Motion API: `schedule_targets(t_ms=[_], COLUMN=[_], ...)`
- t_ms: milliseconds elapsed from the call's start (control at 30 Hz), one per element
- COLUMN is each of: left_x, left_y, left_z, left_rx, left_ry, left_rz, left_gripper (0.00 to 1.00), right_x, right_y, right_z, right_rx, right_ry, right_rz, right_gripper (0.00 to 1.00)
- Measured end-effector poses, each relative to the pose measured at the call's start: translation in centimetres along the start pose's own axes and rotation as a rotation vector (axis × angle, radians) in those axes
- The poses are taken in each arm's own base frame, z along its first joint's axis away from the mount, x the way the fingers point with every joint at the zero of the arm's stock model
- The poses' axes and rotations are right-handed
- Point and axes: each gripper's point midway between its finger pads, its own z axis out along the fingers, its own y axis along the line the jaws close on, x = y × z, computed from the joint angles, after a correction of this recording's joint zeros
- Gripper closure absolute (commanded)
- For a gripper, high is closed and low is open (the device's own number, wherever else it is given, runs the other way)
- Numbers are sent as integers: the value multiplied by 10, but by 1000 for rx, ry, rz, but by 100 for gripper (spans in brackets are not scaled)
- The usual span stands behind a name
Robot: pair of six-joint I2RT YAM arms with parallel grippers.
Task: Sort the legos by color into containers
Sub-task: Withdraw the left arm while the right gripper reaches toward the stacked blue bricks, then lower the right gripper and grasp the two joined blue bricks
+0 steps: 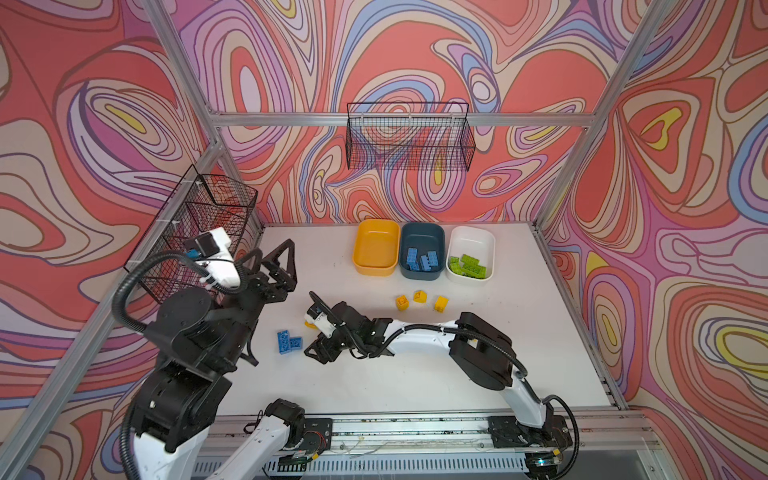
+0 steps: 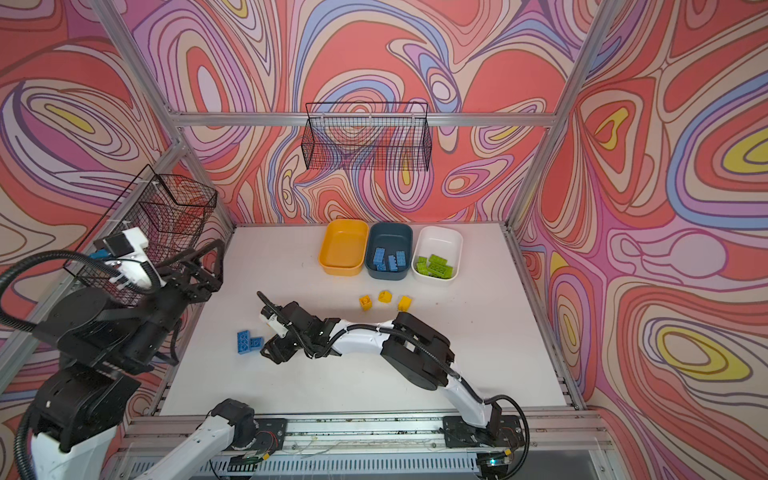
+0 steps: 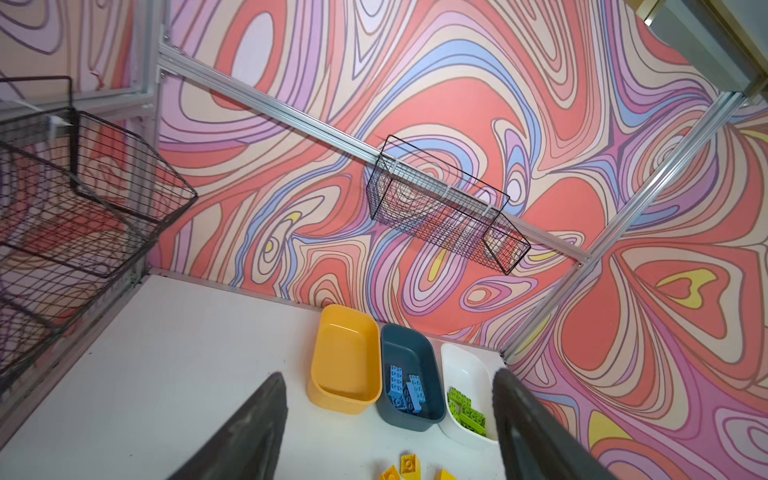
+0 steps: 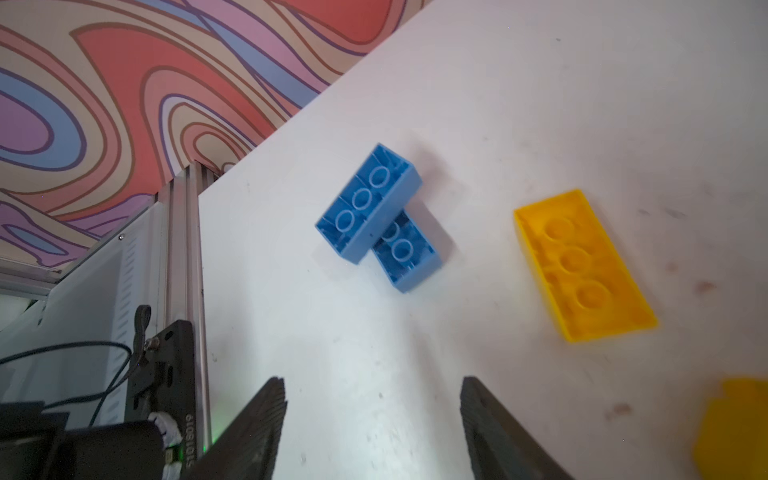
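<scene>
Two bright blue legos (image 4: 376, 216) lie hollow side up, one overlapping the other, at the table's left (image 1: 289, 340). My right gripper (image 4: 372, 382) hangs low just right of them (image 1: 318, 352), open and empty. A yellow brick (image 4: 582, 266) lies beside it, partly hidden under the wrist (image 1: 309, 323). Three small yellow bricks (image 1: 419, 300) sit in front of the containers. The yellow tub (image 1: 376, 232) is empty, the teal tub (image 1: 422, 235) holds blue bricks (image 1: 422, 259), and the white tub (image 1: 473, 239) holds green bricks (image 1: 467, 264). My left gripper (image 1: 272, 253) is raised at the far left, open and empty (image 3: 388, 374).
A black wire basket (image 1: 195, 232) hangs on the left wall right behind the left arm. A second one (image 1: 409, 137) hangs on the back wall above the tubs. Another yellow piece (image 4: 735, 428) shows blurred at the edge of the right wrist view.
</scene>
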Motion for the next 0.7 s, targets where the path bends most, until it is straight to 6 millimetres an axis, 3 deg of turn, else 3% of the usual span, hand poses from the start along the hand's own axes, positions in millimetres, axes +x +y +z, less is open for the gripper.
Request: schedule_targets(t_ms=[133,333,700], left_x=[10,27,39], left_y=[16,27,34], left_z=[-13,-15,-17], left_rx=[-60,-109,-133], left_ry=[32,100,149], left_rz=[16,36,47], left_gripper=[23,23,23], right_x=[5,0,-4], right_y=[10,7,0], right_z=[25,48,62], right_rx=[-58,-85,-74], right_ry=[15,6,0], right_rz=[-53,-116,-236], right_gripper=[28,26,23])
